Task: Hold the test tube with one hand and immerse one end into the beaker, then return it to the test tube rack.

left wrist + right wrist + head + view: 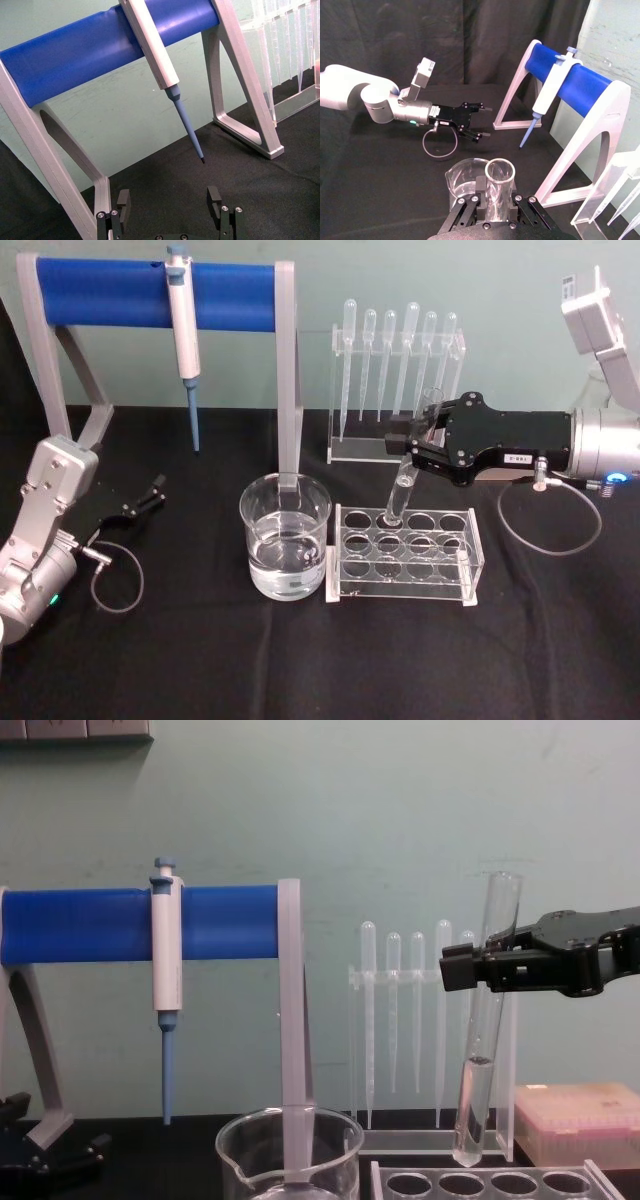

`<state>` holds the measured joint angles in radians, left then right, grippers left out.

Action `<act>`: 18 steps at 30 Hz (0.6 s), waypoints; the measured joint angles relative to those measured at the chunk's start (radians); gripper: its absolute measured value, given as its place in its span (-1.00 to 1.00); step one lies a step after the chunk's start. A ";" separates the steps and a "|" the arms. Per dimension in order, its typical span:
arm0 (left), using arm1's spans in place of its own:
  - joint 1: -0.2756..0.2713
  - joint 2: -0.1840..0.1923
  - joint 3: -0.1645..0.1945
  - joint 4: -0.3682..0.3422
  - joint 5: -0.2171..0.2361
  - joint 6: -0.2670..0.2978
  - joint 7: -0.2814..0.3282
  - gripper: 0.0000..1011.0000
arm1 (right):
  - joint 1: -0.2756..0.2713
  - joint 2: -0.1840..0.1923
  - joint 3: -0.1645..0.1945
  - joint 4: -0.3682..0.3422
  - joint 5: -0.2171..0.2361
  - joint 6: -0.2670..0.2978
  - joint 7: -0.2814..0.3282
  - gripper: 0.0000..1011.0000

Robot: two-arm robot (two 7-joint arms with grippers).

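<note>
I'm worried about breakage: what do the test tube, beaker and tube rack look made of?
The test tube, clamped in the right gripper: likely glass, clear and glossy, thin-walled. The beaker: likely glass, transparent with a rolled rim and bright reflections. The rack: probably acrylic plastic, clear flat panels with whitish edges. The left gripper rests open at table's left.

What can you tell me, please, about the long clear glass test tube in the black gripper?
The long clear glass test tube has a flared rim and round bottom. It tilts, rim toward the robot's right. The black right gripper is shut on its upper part. Its bottom is at a back-row hole of the clear rack; contact unclear.
</note>
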<state>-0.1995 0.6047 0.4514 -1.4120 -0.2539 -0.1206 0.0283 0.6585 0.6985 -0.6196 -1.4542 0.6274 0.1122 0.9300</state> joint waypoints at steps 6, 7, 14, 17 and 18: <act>0.000 0.000 0.000 0.000 0.000 0.000 0.000 0.98 | 0.000 0.000 0.000 0.000 0.000 0.000 0.000 -0.56; 0.000 0.000 0.000 0.000 0.000 0.000 0.000 0.98 | 0.000 0.000 0.000 0.000 0.000 0.000 0.000 -0.56; 0.000 0.000 0.000 0.000 0.000 0.000 0.000 0.98 | 0.000 0.000 0.000 0.000 0.000 0.000 0.000 -0.56; 0.000 0.000 0.000 0.000 0.000 0.000 0.000 0.98 | 0.000 0.000 0.000 0.000 0.000 0.000 0.000 -0.56; 0.000 0.000 0.000 0.000 0.000 0.000 0.000 0.98 | 0.000 0.000 0.000 0.000 0.000 0.000 0.000 -0.56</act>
<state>-0.1996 0.6047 0.4514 -1.4120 -0.2539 -0.1205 0.0283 0.6585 0.6985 -0.6196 -1.4542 0.6274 0.1122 0.9300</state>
